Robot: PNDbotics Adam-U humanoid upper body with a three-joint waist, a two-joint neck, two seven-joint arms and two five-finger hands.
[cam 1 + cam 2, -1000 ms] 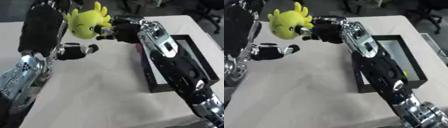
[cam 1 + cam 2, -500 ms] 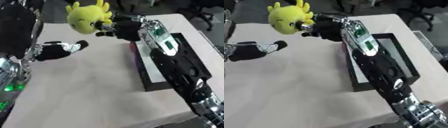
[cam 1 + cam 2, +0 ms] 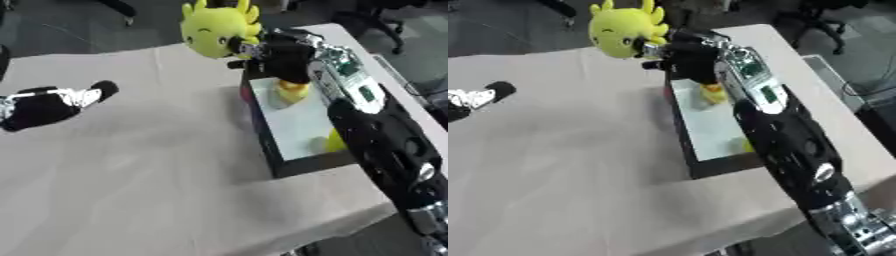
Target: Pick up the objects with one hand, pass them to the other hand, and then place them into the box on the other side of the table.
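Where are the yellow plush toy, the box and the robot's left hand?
yellow plush toy (image 3: pixel 213 31), left eye view, middle of its round head.
box (image 3: pixel 267 150), left eye view, its dark near-left wall.
left hand (image 3: pixel 44 104), left eye view, back of the hand.

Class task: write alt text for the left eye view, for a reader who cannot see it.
The robot's right hand holds a yellow plush toy above the far end of a black box on a white table. The left hand hovers apart at the left edge, and small yellow things lie in the box.
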